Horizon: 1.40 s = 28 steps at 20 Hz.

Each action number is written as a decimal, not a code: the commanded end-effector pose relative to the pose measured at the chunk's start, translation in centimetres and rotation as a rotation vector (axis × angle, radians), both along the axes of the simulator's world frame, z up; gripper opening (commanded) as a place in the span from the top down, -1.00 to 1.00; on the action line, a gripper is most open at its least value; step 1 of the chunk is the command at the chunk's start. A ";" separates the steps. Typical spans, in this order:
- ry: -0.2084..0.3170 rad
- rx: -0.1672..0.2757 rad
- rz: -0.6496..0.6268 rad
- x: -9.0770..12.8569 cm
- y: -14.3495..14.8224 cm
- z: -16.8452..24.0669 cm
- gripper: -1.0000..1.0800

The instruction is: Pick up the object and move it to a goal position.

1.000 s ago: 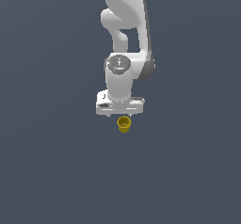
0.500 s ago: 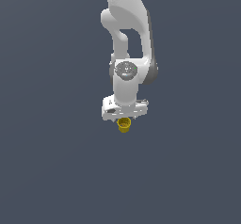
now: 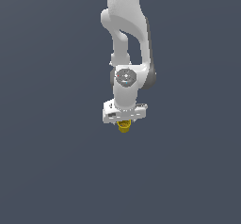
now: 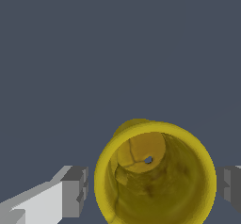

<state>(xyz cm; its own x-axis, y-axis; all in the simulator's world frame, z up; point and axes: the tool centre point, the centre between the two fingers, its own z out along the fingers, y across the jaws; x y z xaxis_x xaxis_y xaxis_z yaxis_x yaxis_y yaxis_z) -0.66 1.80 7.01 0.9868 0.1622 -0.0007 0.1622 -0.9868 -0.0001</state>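
Observation:
The object (image 3: 124,127) is a small yellow cup, and it shows just under the white hand in the exterior view. My gripper (image 3: 123,121) sits directly over it, so the top of the cup is covered. In the wrist view I look down into the object's (image 4: 155,180) hollow top, with its rim between the two grey fingers (image 4: 75,192). The gripper (image 4: 153,190) is open. A thin gap shows between one finger and the rim, and the other finger stands right at the rim.
A plain dark grey-blue surface (image 3: 56,162) fills everything around the arm. No other object, container or edge shows in either view.
The hand has come down over the yellow cup and the arm's wrist has shifted a little. The cup has stayed where it was.

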 end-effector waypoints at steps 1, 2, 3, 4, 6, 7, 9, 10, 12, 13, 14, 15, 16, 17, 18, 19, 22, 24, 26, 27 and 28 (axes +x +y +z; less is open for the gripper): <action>0.000 0.000 0.001 0.0 0.0 -1.3 -0.92; 0.000 0.000 0.002 0.0 0.0 -1.6 -0.92; 0.000 0.000 0.002 0.0 0.0 -1.9 -0.92; 0.000 0.000 0.002 0.0 0.0 -2.1 -0.92; -0.001 0.000 0.003 0.1 0.0 -2.3 -0.92; -0.001 0.000 0.003 0.1 0.0 -2.4 -0.92; -0.001 0.000 0.003 0.1 0.0 -2.4 1.00; -0.001 0.000 0.003 0.1 0.0 -2.4 1.00; -0.001 0.000 0.003 0.1 0.0 -2.4 1.00; -0.001 0.000 0.003 0.1 0.0 -2.4 1.00; -0.001 0.000 0.003 0.1 0.0 -2.4 1.00; -0.001 0.000 0.003 0.1 0.0 -2.4 1.00; -0.001 0.000 0.003 0.1 0.0 -2.4 1.00; -0.001 0.000 0.003 0.1 0.0 -2.4 1.00; -0.001 0.000 0.003 0.1 0.0 -2.3 1.00; -0.001 0.000 0.002 0.1 0.0 -2.3 1.00; -0.001 0.000 0.002 0.2 0.3 -1.7 1.00; -0.001 0.000 0.002 0.2 0.6 -1.1 1.00; -0.001 0.000 0.002 0.4 1.1 -0.1 1.00; -0.001 0.000 0.002 0.5 1.3 0.4 1.00; -0.001 0.000 0.002 0.5 1.6 1.0 1.00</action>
